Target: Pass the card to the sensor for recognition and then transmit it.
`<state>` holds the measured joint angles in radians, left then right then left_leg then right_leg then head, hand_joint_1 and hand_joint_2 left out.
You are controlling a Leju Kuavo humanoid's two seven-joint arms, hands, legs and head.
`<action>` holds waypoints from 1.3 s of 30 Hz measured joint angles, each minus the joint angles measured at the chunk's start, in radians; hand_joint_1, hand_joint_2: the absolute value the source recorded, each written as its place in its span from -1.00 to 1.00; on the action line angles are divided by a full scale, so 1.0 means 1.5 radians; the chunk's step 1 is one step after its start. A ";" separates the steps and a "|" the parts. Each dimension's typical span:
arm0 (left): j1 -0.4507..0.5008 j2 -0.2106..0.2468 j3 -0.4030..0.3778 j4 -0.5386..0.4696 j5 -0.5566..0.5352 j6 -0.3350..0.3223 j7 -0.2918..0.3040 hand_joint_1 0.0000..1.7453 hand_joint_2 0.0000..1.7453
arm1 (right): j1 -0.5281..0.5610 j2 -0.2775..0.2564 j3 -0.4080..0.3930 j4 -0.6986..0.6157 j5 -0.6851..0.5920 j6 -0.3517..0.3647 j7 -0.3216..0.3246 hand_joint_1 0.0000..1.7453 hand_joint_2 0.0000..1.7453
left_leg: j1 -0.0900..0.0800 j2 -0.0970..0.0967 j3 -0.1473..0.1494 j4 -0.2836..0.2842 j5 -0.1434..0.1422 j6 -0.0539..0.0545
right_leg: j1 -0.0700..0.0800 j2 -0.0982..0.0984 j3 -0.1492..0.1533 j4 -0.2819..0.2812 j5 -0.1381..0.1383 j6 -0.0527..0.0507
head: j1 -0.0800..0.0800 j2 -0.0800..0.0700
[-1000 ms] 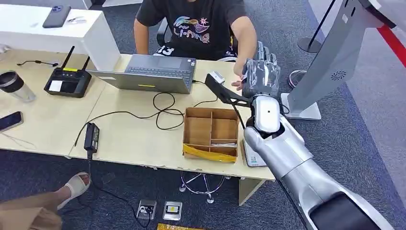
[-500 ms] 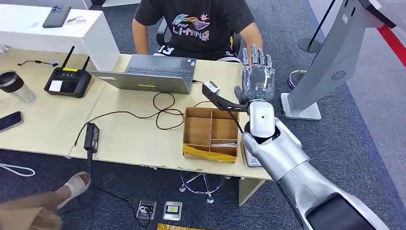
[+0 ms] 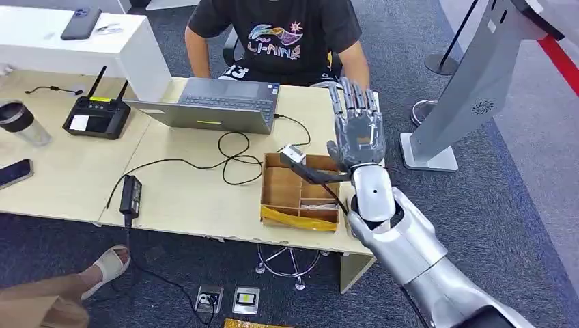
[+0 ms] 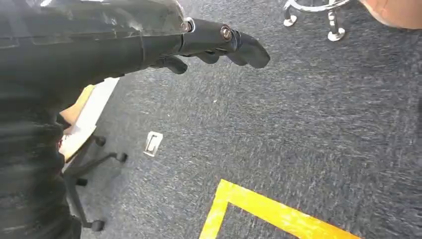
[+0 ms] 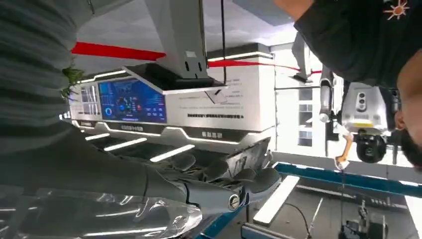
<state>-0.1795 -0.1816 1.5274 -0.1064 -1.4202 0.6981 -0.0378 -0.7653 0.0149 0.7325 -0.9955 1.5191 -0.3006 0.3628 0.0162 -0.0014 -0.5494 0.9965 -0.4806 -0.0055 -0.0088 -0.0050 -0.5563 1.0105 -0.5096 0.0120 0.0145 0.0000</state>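
Right hand (image 3: 356,131) raised above the table's far right corner, at about 1 o'clock from the cardboard divider box (image 3: 301,190); fingers spread and upright, palm empty. No card is visible in it. The card's whereabouts cannot be told; pale slips in the box's near compartment may be cards. The seated person (image 3: 276,37) sits at 12 o'clock, within reach for a handover. Left hand (image 4: 219,45) hangs over grey carpet, fingers loosely extended, holding nothing, likely idle.
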 joint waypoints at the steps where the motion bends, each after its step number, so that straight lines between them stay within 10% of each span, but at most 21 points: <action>1: 0.000 0.000 0.000 0.000 0.000 0.000 0.000 -1.00 1.00 | 0.017 -0.010 -0.007 -0.022 -0.004 -0.001 0.000 -1.00 1.00 | 0.000 0.000 0.000 0.000 0.000 0.000 | 0.000 0.000 0.000 0.000 0.000 0.000 | 0.000 0.000; 14: 0.005 0.002 -0.006 -0.004 -0.018 0.000 0.034 -1.00 1.00 | 0.168 -0.141 -0.100 -0.247 -0.061 -0.031 0.048 -1.00 1.00 | -0.001 0.000 0.000 0.000 0.000 0.000 | -0.001 0.000 0.000 0.000 0.000 0.000 | 0.000 0.000; 25: 0.007 0.006 -0.022 -0.026 -0.007 0.000 0.032 -1.00 1.00 | 0.392 -0.310 -0.244 -0.421 -0.208 -0.192 0.123 -1.00 1.00 | -0.001 0.002 0.000 0.000 -0.002 0.001 | -0.001 0.001 0.000 -0.001 0.000 0.000 | 0.000 0.000; 30: 0.007 -0.002 -0.023 -0.041 0.017 0.000 0.027 -1.00 1.00 | 0.478 -0.340 -0.306 -0.432 -0.398 -0.250 0.121 -1.00 1.00 | -0.001 -0.001 0.000 0.000 -0.002 0.001 | -0.001 -0.002 0.002 -0.001 -0.001 0.000 | 0.001 0.000; 39: 0.007 -0.012 -0.022 -0.060 0.021 0.000 0.028 -1.00 1.00 | 0.534 -0.342 -0.380 -0.428 -0.469 -0.259 0.073 -1.00 1.00 | -0.001 0.001 0.000 0.000 -0.002 0.001 | -0.001 0.000 0.000 -0.001 -0.001 0.000 | 0.000 0.000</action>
<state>-0.1684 -0.2003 1.4939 -0.1968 -1.3890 0.6985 0.0038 0.0361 -0.4975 0.1626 -1.6369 0.8158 -0.6893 0.4720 0.0146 -0.0004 -0.5498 0.9964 -0.4839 -0.0036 -0.0104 -0.0052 -0.5564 1.0094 -0.5109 0.0125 0.0141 0.0000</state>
